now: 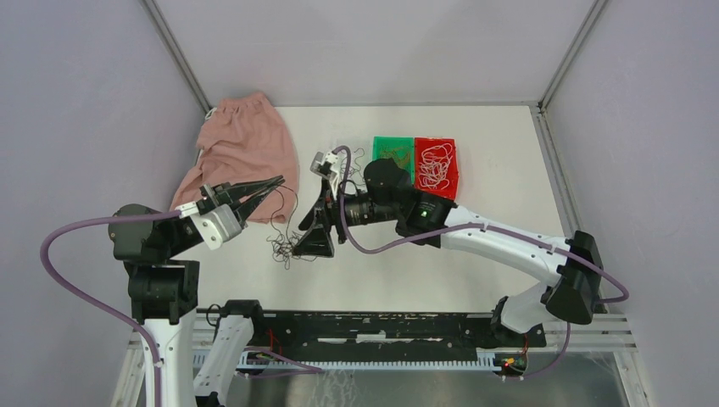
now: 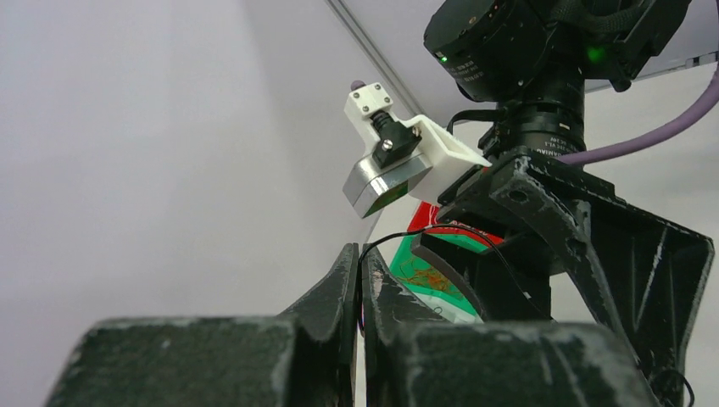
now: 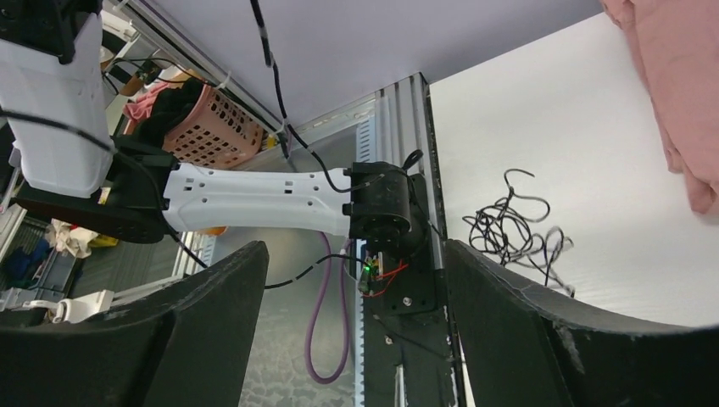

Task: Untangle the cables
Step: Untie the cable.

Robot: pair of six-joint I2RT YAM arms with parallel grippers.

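Cables [image 1: 284,246]: a black clump lies on the table [image 1: 509,170], mid-front. Left gripper [image 1: 275,186], fingers pressed together, pinches one black strand [image 2: 398,236] that hangs down to the clump. Right gripper [image 1: 315,244] stands spread just beside the clump. Further right, coloured cables fill the green tray [image 1: 377,161] and the red tray [image 1: 455,170].

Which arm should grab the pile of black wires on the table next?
Right, probably. The right pincer is wide open and points sideways, right beside the black wires. The left pincer is shut, pinching one strand, so it is busy.
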